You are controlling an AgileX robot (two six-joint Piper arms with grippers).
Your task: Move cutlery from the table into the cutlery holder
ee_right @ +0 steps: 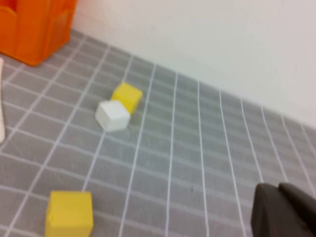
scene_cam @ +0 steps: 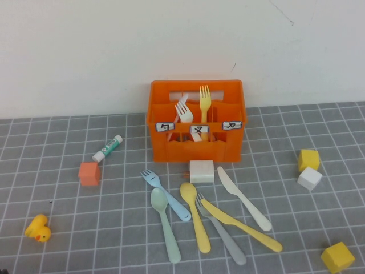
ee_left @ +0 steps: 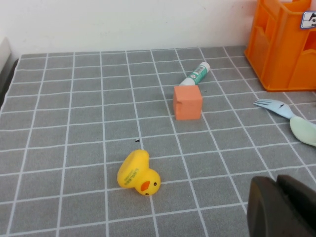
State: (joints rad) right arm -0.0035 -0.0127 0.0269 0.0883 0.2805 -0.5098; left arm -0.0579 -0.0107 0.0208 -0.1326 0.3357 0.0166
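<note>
The orange cutlery holder stands at the back centre of the table. A yellow fork and white forks stand in it. In front lie a light blue fork, a mint green spoon, a yellow spoon, a grey fork, a yellow knife and a white knife. Neither gripper shows in the high view. My left gripper is shut and empty, high over the table's left side, short of the blue fork. My right gripper is shut and empty over the right side.
A white block sits right in front of the holder. An orange cube, a white-and-green tube and a yellow duck lie on the left. Two yellow cubes and a white cube lie on the right.
</note>
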